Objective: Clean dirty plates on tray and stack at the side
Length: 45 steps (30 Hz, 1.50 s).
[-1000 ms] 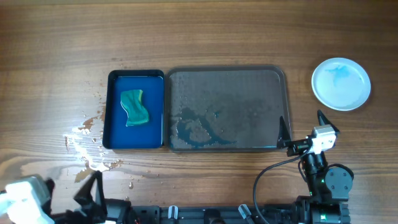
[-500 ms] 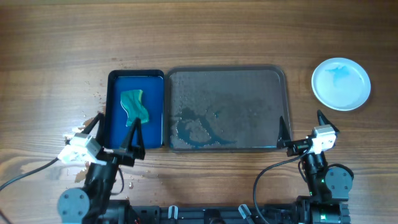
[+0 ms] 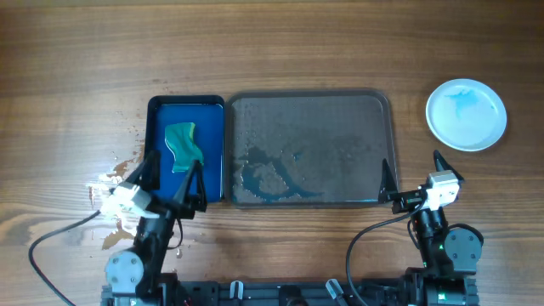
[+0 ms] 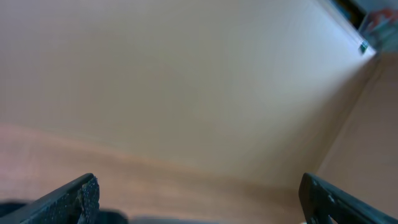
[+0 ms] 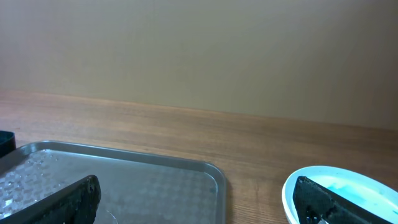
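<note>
**Overhead and wrist views of two arms at a wooden surface (image 3: 280, 51).** The left tool (image 3: 174, 168) is standing with its jaws spread wide and is gripping nothing. In its own wrist view the two dark fingers (image 4: 68, 199) are framing the blurred wooden surface and a tray edge, with a pale wall (image 4: 186, 81) beyond.

Directly ahead of this tool a deep-blue tray (image 3: 211, 127) is lying. Seen from above, the tool's right finger is overlapping that tray's near edge; whether it is touching cannot be told. A crumpled green cloth (image 3: 184, 146) is resting in the deep-blue tray, just ahead of the gap between the fingers. Pale splashes (image 3: 115, 183) are showing on the surface to the left of this tool.

The right tool (image 3: 414, 170) is likewise standing fully open and is carrying nothing. The tray (image 3: 314, 115), dark grey with a raised rim, is lying ahead of it and to its left, with its near right corner just beside the tool's left finger. A bluish puddle (image 3: 268, 183) is sitting in the tray's near part, well to the left of the right tool.

The plates (image 3: 466, 115) are sitting ahead of the right tool and to its right, well apart from it and off the tray, on the bare surface. From above they are showing as one white disc with a blue smear near the centre, so how many are stacked there cannot be told.
</note>
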Available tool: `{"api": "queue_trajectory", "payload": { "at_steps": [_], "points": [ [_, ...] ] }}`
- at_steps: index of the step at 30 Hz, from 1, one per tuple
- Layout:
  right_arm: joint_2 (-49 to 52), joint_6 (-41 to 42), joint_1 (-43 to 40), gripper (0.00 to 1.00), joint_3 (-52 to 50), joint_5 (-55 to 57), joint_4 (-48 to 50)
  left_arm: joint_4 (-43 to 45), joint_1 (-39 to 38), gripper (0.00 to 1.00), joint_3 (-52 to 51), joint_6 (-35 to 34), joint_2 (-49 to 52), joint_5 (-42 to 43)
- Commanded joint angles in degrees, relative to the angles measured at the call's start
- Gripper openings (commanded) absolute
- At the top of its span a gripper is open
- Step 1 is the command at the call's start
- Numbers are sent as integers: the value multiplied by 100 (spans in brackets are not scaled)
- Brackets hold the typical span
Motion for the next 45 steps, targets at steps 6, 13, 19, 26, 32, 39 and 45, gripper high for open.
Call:
{"api": "queue_trajectory", "payload": {
  "at_steps": [6,13,19,26,32,39,45],
  "points": [
    [-31,42,-24,100,-7,-9,17,-1718,48,100,-35,13,-55,234],
    [-31,44,-24,100,-7,-9,17,-1720,48,100,-35,179,-55,225],
    [-31,44,-24,100,-7,-7,17,-1716,48,100,-35,179,-55,223],
    [-31,44,-24,100,-7,-9,17,-1716,48,100,-35,179,-50,223],
    [-31,44,-24,100,-7,-9,17,-1716,48,100,-35,179,-50,223],
    [-31,44,-24,100,-7,-7,15,-1716,48,100,-35,179,-46,223],
    [-31,46,-24,100,-7,-9,15,-1716,48,100,-35,181,-46,223]
  ]
}}
